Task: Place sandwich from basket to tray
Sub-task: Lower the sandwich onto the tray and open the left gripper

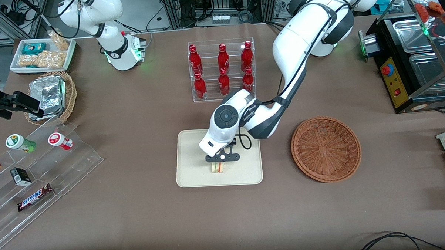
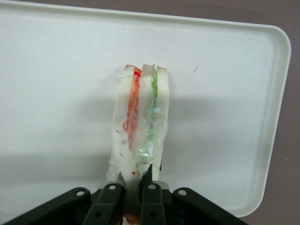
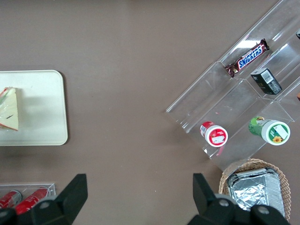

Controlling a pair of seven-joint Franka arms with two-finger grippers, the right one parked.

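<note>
**A:** Where's the left gripper [image 1: 220, 163] right now?

**B:** Low over the tray [image 1: 190, 170], in the half of it nearer the front camera. Its fingers [image 2: 111, 197] are pinched narrow on the sandwich [image 1: 218, 167], one on each side of the wedge.

**A:** And the sandwich itself, is it down?

**B:** It's within the tray's outline for sure. In the wrist view the sandwich [image 2: 139, 123] stands on edge in its clear wrap, pale bread outside, orange-red and green layers in the middle, with a shadow on the cream tray [image 2: 56, 70] surface beneath it. Whether it touches the tray or hangs just above, I can't tell.

**A:** The parked arm's camera catches it too?

**B:** Just barely: the sandwich [image 3: 9, 108] shows at the frame's edge, over the tray [image 3: 42, 108].

**A:** And the basket?

**B:** The reddish-brown wicker basket [image 1: 326, 149] sits beside the tray toward the working arm's end of the table, apart from it, nothing in it.

**A:** What else is on the table?

**B:** A clear rack of red bottles [image 1: 222, 70] stands farther from the front camera than the tray. Toward the parked arm's end there's a tan basket of foil packs [image 1: 51, 97], a white snack tray [image 1: 42, 54], and a stepped acrylic stand [image 1: 42, 172] with two small cups [image 1: 60, 141] and a Snickers bar [image 1: 34, 197]
</note>
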